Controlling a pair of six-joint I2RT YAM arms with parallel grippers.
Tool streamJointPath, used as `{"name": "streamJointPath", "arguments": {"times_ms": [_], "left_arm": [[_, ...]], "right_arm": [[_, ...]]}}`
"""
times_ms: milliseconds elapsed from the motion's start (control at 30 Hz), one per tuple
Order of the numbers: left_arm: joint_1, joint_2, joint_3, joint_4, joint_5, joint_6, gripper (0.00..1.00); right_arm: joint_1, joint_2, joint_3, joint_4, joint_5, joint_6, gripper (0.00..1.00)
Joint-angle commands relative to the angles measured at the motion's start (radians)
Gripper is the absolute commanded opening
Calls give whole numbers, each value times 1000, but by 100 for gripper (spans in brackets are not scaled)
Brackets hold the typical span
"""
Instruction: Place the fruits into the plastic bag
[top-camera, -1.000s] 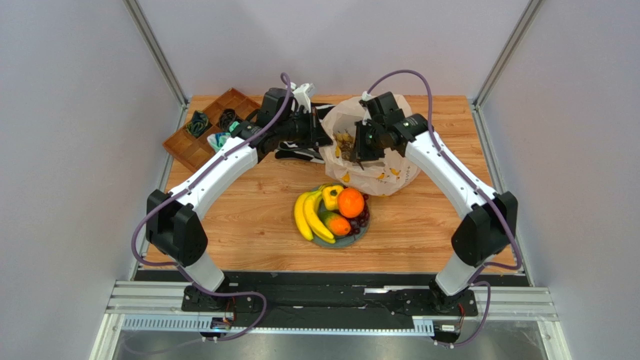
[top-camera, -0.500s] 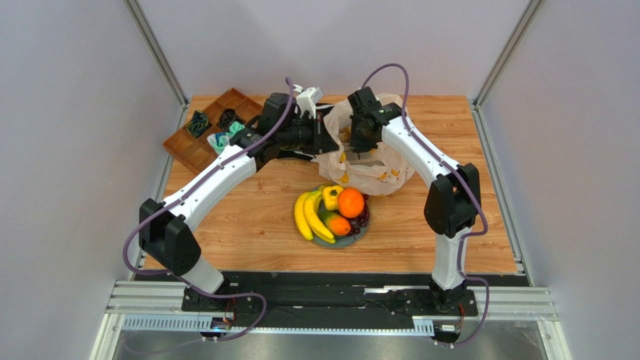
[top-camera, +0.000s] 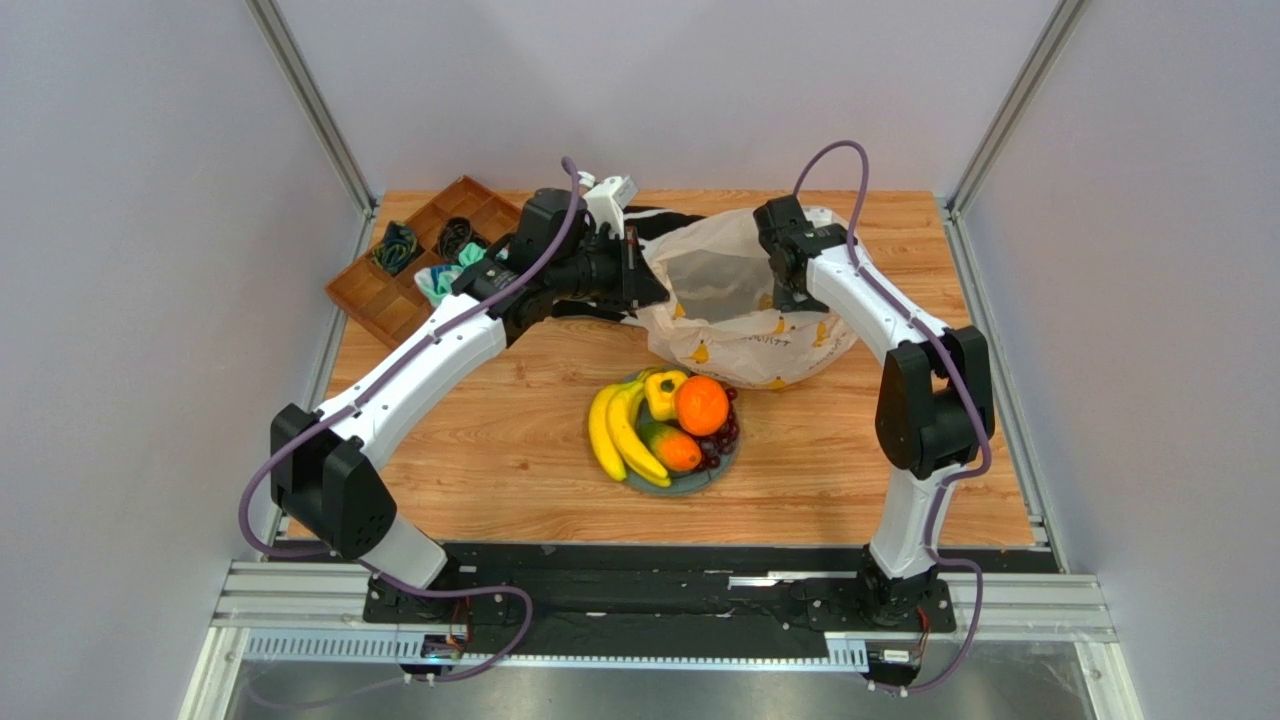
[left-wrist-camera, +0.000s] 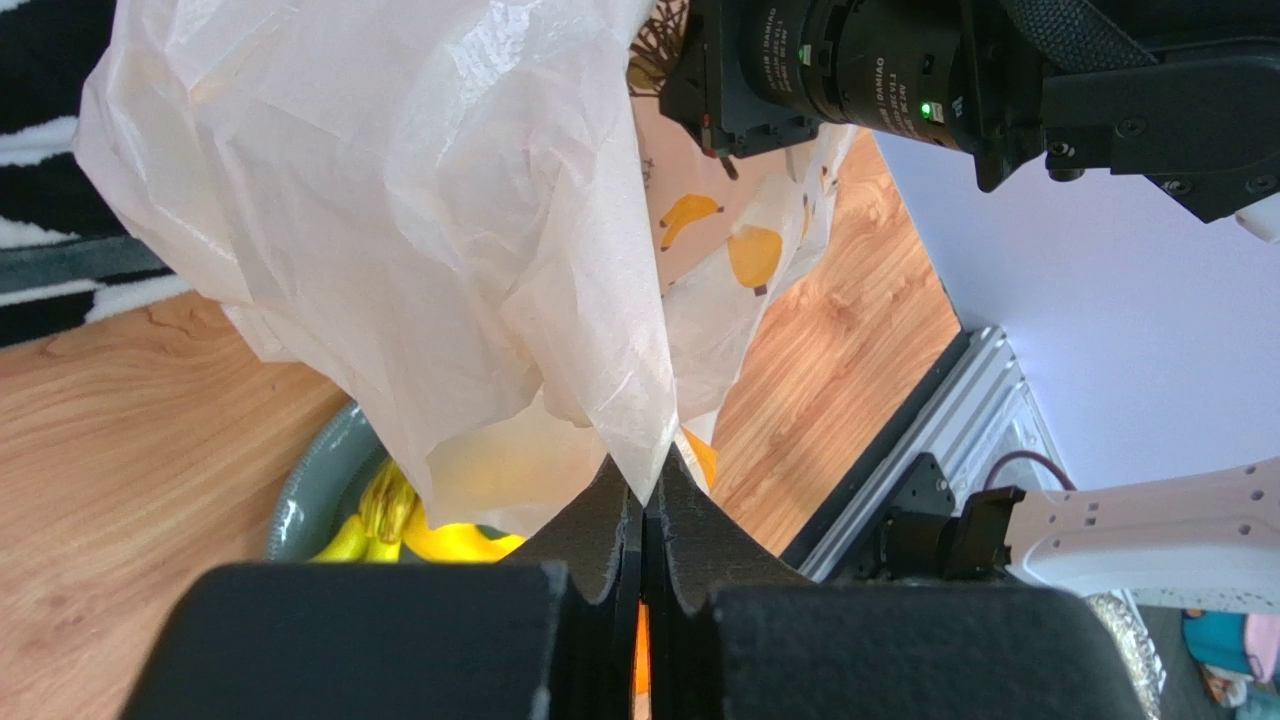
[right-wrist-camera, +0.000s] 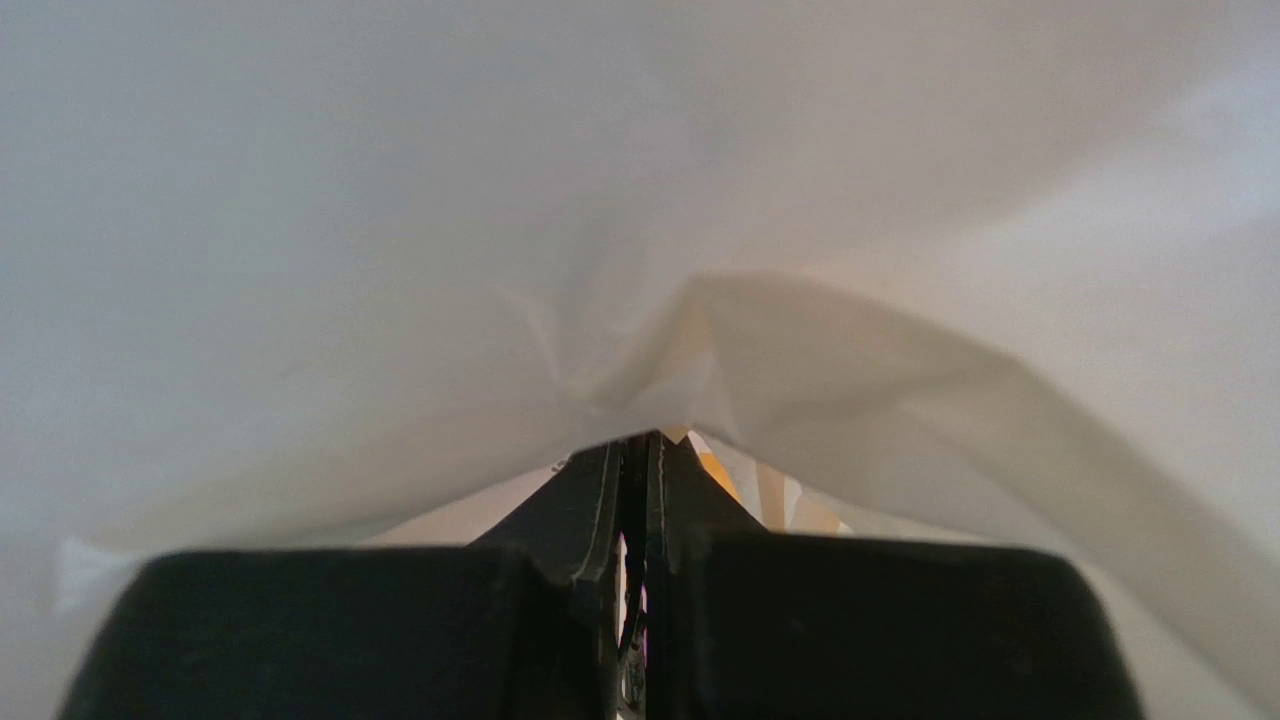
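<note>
The left gripper, jaws pinched tight on its rim, and the right gripper, jaws shut inside its mouth, hold the translucent banana-print plastic bag (top-camera: 744, 338) spread left-to-right, mouth upward, at the wooden worktop's (top-camera: 496, 435) far side; yellow bananas (top-camera: 616, 432) lie near-to-far on the round grey plate (top-camera: 694, 486) nearby.

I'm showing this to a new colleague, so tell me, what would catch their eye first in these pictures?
Probably the plastic bag at the far middle of the table, pinched on the left side by the left gripper, with the right gripper inside its gaping mouth. Next, the bright bananas and orange piled on the grey plate, just nearer the arms.
</note>
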Motion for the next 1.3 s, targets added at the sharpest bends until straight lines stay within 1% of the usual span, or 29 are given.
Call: {"name": "streamJointPath", "arguments": {"times_ms": [0,67,100,167,200,300,400,567,633,667,700,733,767,800,900,967,1067,1167,1267], "left_arm": [[0,-8,15,4,22,8,0],[-1,-5,16,4,28,7,0],[0,-3,16,4,28,5,0],[0,-2,14,4,28,5,0],[-1,-3,14,4,28,7,0],[0,1,17,4,33,5,0],[0,3,17,4,34,5,0],[-1,3,19,4,31,2,0],[-1,4,20,4,28,-1,0],[0,6,22,2,27,-4,0],[-1,6,22,0,25,-9,0],[-1,8,22,-1,24,-9,0],[-1,8,22,-1,22,-12,0],[-1,9,22,-1,22,-13,0],[0,14,22,-1,19,-18,0],[0,18,23,0,19,-24,0],[0,20,25,2,13,-33,0],[2,21,28,2,-2,-38,0],[0,27,37,-3,-5,-36,0]], "right_arm": [[13,-48,4,46,28,-20,10],[13,-52,6,48,16,-26,19],[13,-63,9,48,11,-26,31],[12,-78,4,51,-7,-29,48],[13,-86,-3,57,-18,-32,60],[12,-120,-14,75,-71,-32,74],[13,-147,-19,94,-122,-34,78],[13,-195,-23,142,-229,-55,77],[13,-222,-37,176,-313,-64,75],[13,-256,-59,219,-344,-66,74],[13,-281,-71,241,-416,-65,74],[13,-301,-82,265,-439,-61,73],[13,-349,-109,317,-499,-57,73],[15,-373,-123,346,-568,-37,73],[15,-458,-174,442,-686,-8,73],[18,-500,-195,485,-725,14,73],[44,-574,-232,491,-760,-2,76],[96,-647,-272,445,-751,-44,78],[165,-712,-329,387,-710,-61,77]]}}
